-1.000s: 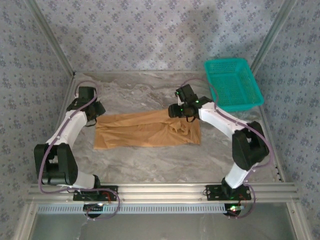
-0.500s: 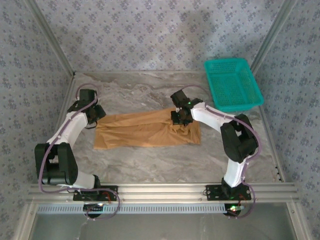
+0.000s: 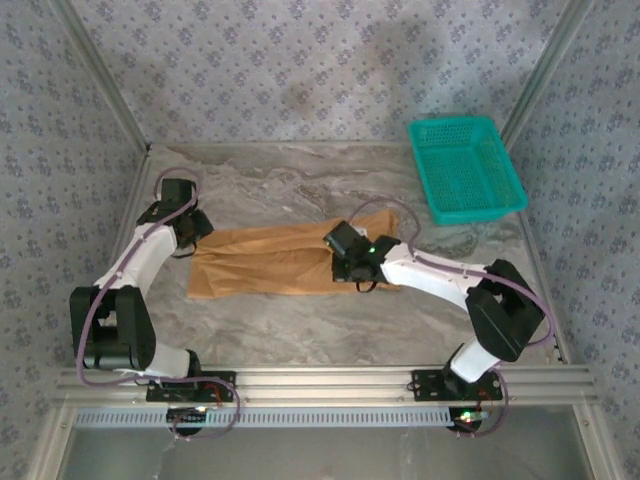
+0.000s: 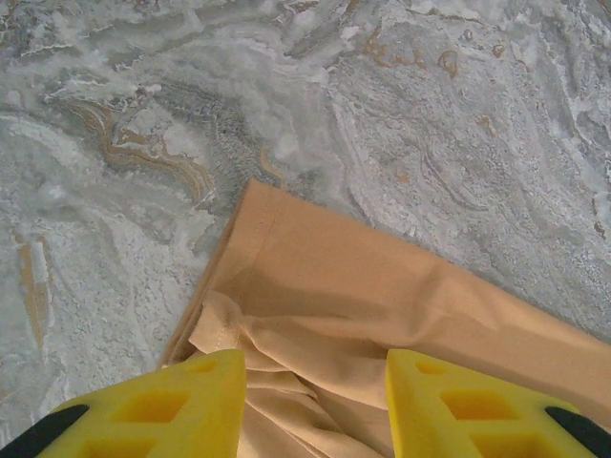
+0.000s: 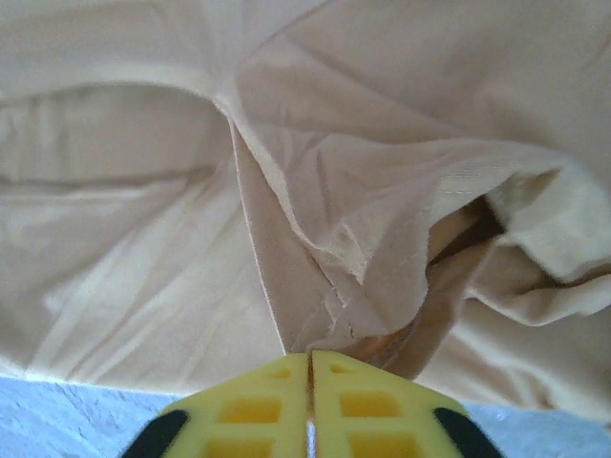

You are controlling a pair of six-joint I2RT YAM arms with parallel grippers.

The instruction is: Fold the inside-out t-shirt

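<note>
Folding looks partway: the inside-out t-shirt (image 3: 265, 262) lies as a long band mid-tabletop (image 3: 300, 325); right gripper (image 5: 309, 359) pinches cloth at its right end; left gripper (image 4: 315, 382) gapes over its left corner; crosswise folds remain.

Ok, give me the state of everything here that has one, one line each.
t-shirt: lying on the table, smooth along its middle, bunched into folds at its right end.
left gripper: open, poised over the t-shirt's rumpled left end.
right gripper: shut on a fold of the t-shirt.
teal basket: upright, empty.
</note>
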